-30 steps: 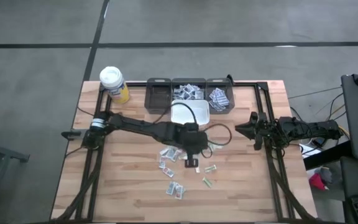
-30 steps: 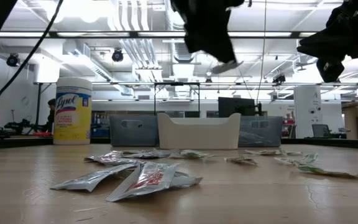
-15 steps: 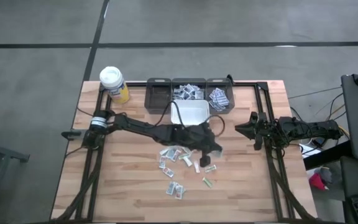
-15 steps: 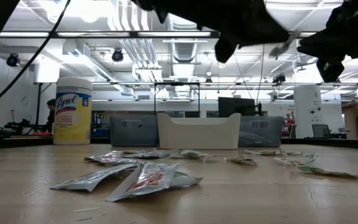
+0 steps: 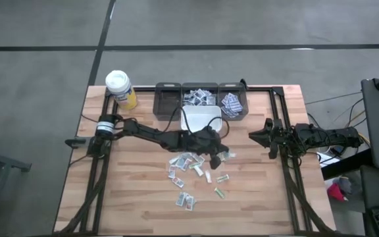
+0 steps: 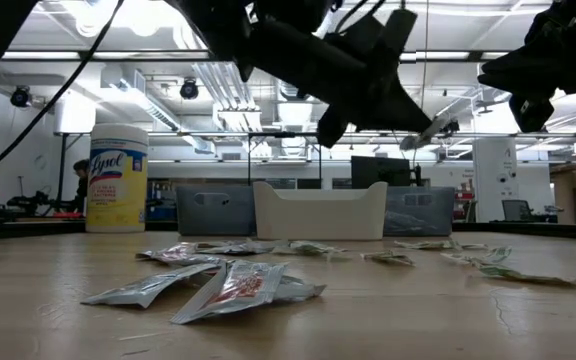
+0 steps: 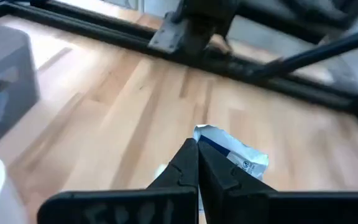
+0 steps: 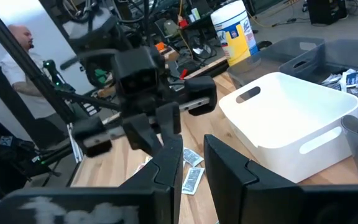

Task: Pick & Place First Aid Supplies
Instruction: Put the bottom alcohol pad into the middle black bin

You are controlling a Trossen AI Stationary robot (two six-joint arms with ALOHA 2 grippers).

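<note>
we see the left gripper (image 5: 224, 153) out over the middle of the table (image 5: 143, 210), raised off the wood, just to the near right of the white bin (image 5: 200, 118). its fingers (image 7: 191, 163) are pinched together on one first aid packet (image 7: 235, 154), white with blue print; in the low view that packet (image 6: 438, 127) hangs from the tips well above the tabletop.

the loose packets (image 5: 188, 172) lie scattered flat on the wood near the middle, on the near side of the white bin, with a few more (image 5: 185, 201) farther toward the near edge. from the low view the closest ones (image 6: 233, 284) are grey-white with red print, others (image 6: 488, 262) trail off to the right.

along the far edge sit three grey bins in a row: the left one (image 5: 167, 100) looks empty as far as we can tell, the middle one (image 5: 199, 96) and the right one (image 5: 232, 102) each hold packets. the white bin sits just in front of the middle grey bin.

a yellow wipes canister with white lid (image 5: 120, 89) stands at the far left corner of the table.

the right gripper (image 5: 260, 137) waits at the right edge of the table, raised, fingers (image 8: 171, 163) standing a little apart with nothing between them.

a person (image 8: 23, 74) shows in the room beyond the table in the right wrist view.
</note>
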